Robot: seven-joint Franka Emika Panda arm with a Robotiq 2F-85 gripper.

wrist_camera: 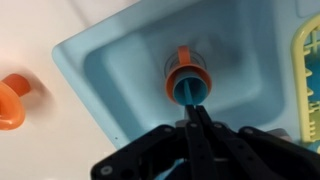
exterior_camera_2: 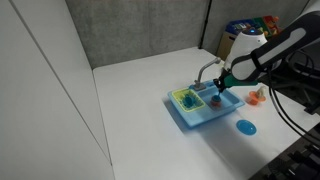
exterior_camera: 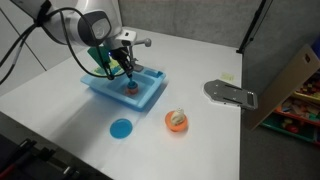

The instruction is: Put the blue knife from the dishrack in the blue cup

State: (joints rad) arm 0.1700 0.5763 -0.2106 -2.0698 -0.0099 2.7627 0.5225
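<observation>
No text, label, brand or number can be read in any view. The colourful packages at the far right edge in an exterior view, also seen at the far side in an exterior view, are too small and blurred for any print to be made out.

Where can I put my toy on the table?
Free: the table between the blue sink and the grey plate, and beyond the sink. Crowded: inside the sink, under the gripper holding the blue knife, and around the blue disc and orange bowl.
</observation>
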